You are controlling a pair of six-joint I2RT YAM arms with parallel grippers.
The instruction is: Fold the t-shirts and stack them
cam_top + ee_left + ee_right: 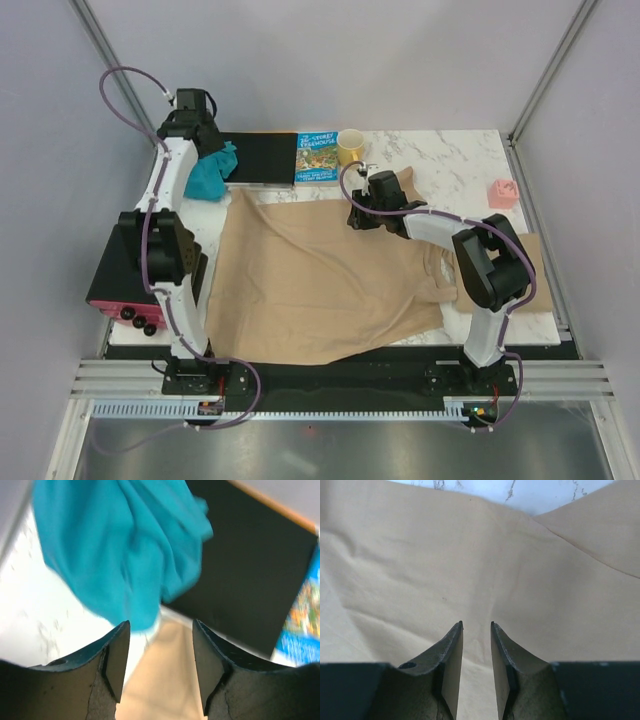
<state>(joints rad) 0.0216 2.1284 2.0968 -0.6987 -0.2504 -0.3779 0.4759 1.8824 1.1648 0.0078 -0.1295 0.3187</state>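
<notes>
A large tan t-shirt (310,275) lies spread over the middle of the table, with more tan cloth (438,275) bunched under the right arm. A crumpled teal-blue garment (210,177) sits at the far left beside the black board. My left gripper (222,150) hovers over it. In the left wrist view that gripper (161,625) is open, the teal cloth (125,545) lies just past its left fingertip, and nothing is between the jaws. My right gripper (357,216) stands over the tan shirt's far right corner. Its jaws (476,624) are narrowly apart above tan cloth (470,565), gripping nothing.
A black board (265,157), a picture book (318,157) and a yellow mug (351,147) line the far edge. A pink object (502,193) sits at the far right, a flat tan board (535,270) at the right edge, and a black-and-pink box (125,290) at the left edge.
</notes>
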